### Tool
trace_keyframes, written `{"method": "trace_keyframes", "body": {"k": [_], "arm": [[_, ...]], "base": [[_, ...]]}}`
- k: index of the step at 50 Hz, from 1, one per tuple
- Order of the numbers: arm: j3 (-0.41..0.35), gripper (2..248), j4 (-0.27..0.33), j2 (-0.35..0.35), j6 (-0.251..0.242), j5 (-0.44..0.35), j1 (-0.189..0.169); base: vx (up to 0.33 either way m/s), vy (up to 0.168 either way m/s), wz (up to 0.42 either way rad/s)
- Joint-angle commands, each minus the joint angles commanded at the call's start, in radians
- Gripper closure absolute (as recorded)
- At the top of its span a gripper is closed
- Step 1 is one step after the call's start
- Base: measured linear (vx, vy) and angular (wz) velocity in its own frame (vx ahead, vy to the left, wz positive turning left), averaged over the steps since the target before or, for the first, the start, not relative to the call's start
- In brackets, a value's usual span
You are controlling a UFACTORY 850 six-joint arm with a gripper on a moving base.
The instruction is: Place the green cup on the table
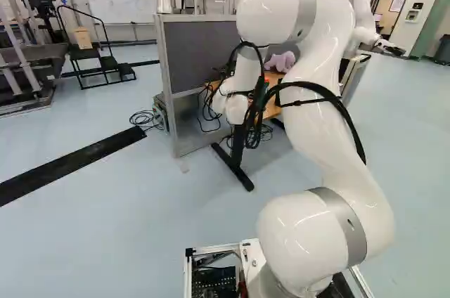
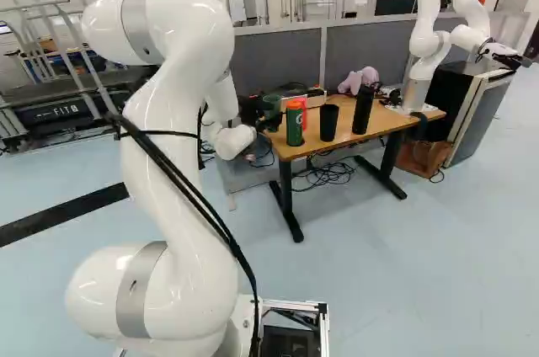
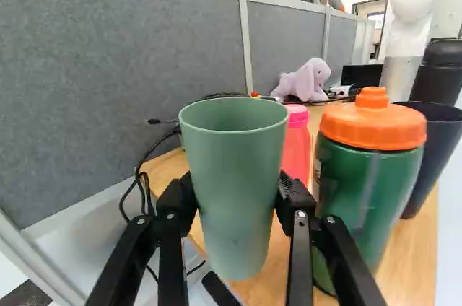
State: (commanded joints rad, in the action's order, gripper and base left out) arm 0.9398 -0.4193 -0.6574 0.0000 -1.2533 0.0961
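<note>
At the left end of the wooden table (image 2: 383,124) in the right base view is my gripper (image 2: 253,111), its fingertips partly hidden. The wrist view has the gripper (image 3: 237,201) shut on the green cup (image 3: 234,169), one finger on each side. The cup is upright with its open rim up. Its base overlaps the table's end corner (image 3: 260,288); whether they touch I cannot tell. In the right base view the cup (image 2: 271,104) shows small and dark beside the gripper.
Close beside the cup stand a green bottle with an orange lid (image 3: 368,169) and a pink bottle (image 3: 296,143). Farther along are a black cup (image 2: 328,122), a black bottle (image 2: 363,109) and a plush rabbit (image 3: 303,81). A grey partition (image 3: 115,68) lines the table; another robot (image 2: 429,37) stands beyond.
</note>
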Motion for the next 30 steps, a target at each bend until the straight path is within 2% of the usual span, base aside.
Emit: {"method": "trace_keyframes", "body": {"k": [30], "arm": [[0.198, 125, 0.0, -0.151, 0.0, 0.0, 0.007]], "base": [[0.0, 0.0, 0.0]]}}
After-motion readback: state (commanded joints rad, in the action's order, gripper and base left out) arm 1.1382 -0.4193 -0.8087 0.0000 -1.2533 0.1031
